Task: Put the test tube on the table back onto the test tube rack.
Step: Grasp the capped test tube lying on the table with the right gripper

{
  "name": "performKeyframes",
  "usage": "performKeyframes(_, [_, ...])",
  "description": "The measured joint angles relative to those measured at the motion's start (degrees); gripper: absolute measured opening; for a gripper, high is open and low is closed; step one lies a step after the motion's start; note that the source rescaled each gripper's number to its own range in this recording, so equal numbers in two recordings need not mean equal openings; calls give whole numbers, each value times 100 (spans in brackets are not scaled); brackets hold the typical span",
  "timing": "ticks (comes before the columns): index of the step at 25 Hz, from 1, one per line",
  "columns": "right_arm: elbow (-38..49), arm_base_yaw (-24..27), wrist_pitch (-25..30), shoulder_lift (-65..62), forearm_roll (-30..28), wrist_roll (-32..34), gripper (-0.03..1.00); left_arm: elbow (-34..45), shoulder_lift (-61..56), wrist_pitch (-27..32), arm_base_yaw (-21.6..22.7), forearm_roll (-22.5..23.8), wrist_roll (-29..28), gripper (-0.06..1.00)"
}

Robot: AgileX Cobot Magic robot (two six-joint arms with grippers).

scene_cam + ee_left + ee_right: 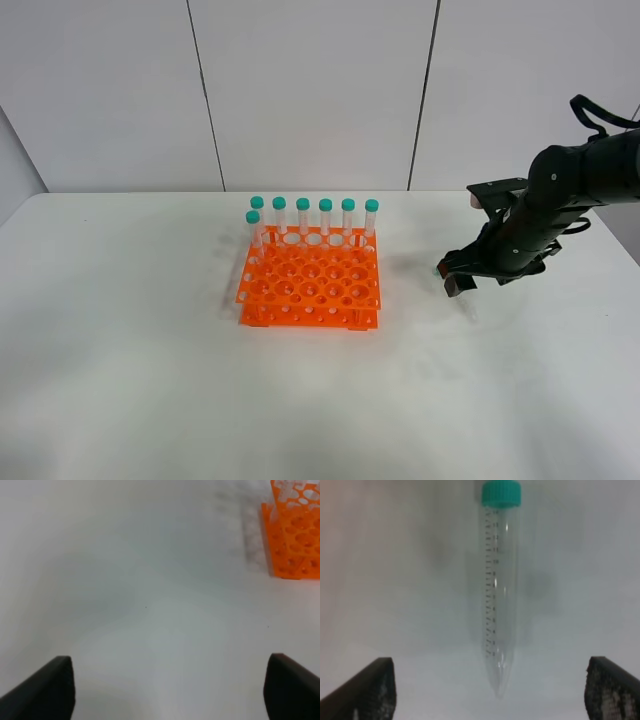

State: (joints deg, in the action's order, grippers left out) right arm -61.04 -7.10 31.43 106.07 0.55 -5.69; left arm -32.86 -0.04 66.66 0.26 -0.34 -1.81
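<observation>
- The left claw [169, 661] hangs over bare table [120, 380] with its jaws wide and nothing between them. It is out of sight in the high view.
- The rack [310, 285] stands near the middle of the table. The left wrist view catches only one corner of it.
- Seven tubes [302, 215] stand in the rack: six along the back row and one just in front of that row at its left end. Most of the holes are free.
- The tube [500, 595] lies flat on the table to the right of the rack and apart from it. In the high view the right arm hides most of it.
- The right claw [489, 661] hovers low over the tube with its jaws wide, one finger [370, 690] on each side of the tapered end, touching nothing. The cap [501, 493] points away from the wrist.
- The step in hand looks like lining up for the pick, and the tube is not yet gripped.
- The next move calls for coming down and closing across the tube's width. The claw would then lift it, turn it tip-down and carry it left to a free hole.
- The count is two claws, one rack and eight tubes, with seven racked and one loose.
</observation>
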Motion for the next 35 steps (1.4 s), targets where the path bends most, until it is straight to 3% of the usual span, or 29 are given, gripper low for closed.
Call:
performKeyframes(10, [-5, 0, -264, 581, -2, 0, 78, 0, 0, 0, 0, 0, 0, 82])
performKeyframes(16, [-5, 0, -429, 635, -6, 6, 70, 0, 0, 0, 0, 0, 0, 82])
performKeyframes(35, [-5, 0, -464, 857, 25, 59, 67, 0, 0, 0, 0, 0, 0, 82])
